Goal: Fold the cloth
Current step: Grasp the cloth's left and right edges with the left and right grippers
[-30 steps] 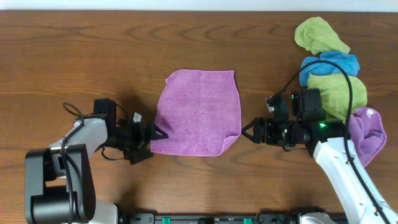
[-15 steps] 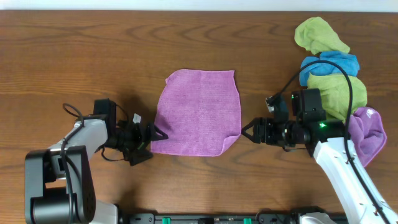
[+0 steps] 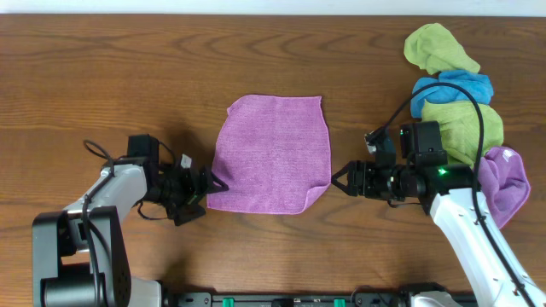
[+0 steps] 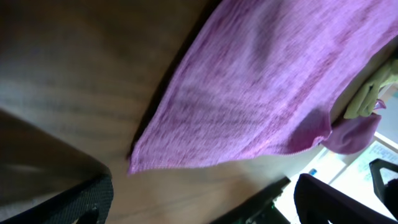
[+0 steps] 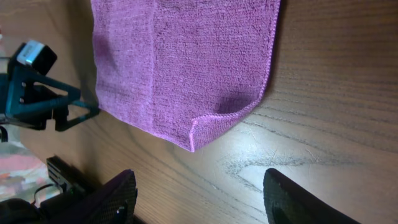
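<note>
The mauve cloth (image 3: 271,153) lies spread flat in the middle of the wooden table. My left gripper (image 3: 212,186) stands low at its near left corner, open, with nothing between the fingers. In the left wrist view that corner of the cloth (image 4: 249,93) lies just ahead of my left gripper (image 4: 205,208). My right gripper (image 3: 339,180) is open at the near right corner, which curls up slightly. In the right wrist view the cloth (image 5: 180,62) ends a short way ahead of my right gripper (image 5: 199,199), whose jaws hold nothing.
A heap of other cloths sits at the right: a green cloth (image 3: 435,47), a blue cloth (image 3: 452,89), another green cloth (image 3: 465,124) and a lavender cloth (image 3: 505,183) beside my right arm. The table's front edge runs just behind both arms.
The left arm has edged slightly at the cloth's corner. The cloth and the right arm have not moved.
</note>
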